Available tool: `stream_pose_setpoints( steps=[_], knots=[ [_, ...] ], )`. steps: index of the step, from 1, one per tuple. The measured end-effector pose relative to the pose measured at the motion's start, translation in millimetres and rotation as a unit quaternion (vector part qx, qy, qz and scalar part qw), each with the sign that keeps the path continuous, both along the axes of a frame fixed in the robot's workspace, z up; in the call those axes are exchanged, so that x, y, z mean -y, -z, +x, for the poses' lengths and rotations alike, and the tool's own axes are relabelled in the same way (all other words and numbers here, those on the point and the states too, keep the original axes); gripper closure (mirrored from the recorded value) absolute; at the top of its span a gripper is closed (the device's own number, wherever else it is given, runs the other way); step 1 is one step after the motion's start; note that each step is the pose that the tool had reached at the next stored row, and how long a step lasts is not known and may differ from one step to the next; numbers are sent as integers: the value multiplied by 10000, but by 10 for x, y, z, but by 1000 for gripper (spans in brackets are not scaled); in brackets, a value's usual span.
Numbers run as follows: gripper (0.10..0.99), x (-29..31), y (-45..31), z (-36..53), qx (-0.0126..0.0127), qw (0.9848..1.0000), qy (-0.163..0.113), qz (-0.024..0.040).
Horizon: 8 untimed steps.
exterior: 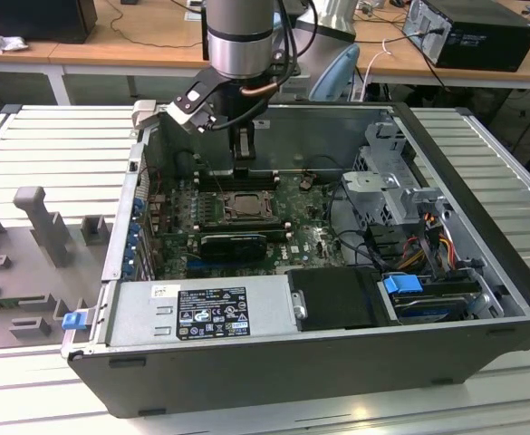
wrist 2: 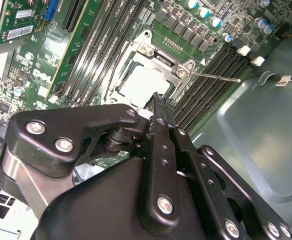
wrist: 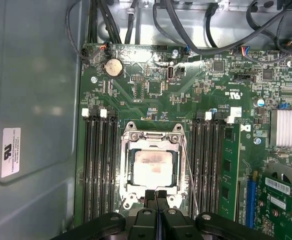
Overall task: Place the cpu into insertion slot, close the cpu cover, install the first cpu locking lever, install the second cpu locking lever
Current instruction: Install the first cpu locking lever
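Holds gripper [wrist: 155, 194] shut and empty beside the edge of the lowered cover [wrist: 150, 142], cpu [wrist: 153, 167] showing through its window.

Pale beige cpu [wrist: 154, 169], silvery cpu cover [wrist: 150, 136], green motherboard [wrist: 150, 107]

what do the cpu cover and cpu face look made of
The thin silvery square cpu cover looks like bare stamped sheet metal: grey sheen with bright glints along its edges. The pale square cpu in its window seems metal-topped too, matte beige-silver with faint smudges, though a coating is possible.
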State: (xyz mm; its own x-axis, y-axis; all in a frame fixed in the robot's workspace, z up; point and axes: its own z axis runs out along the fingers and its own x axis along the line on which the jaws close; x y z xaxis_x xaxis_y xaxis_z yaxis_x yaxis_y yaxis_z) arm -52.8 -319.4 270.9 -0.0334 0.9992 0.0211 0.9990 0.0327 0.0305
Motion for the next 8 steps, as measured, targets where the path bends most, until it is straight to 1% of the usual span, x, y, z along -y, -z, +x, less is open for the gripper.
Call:
stream_pose_setpoints(
  steps=[4, 8],
  knots=[
    [980, 0, -8, 0, 0, 10000, 0, -1],
    [980, 1, -45, -1, 0, 10000, 1, -1]
  ],
)
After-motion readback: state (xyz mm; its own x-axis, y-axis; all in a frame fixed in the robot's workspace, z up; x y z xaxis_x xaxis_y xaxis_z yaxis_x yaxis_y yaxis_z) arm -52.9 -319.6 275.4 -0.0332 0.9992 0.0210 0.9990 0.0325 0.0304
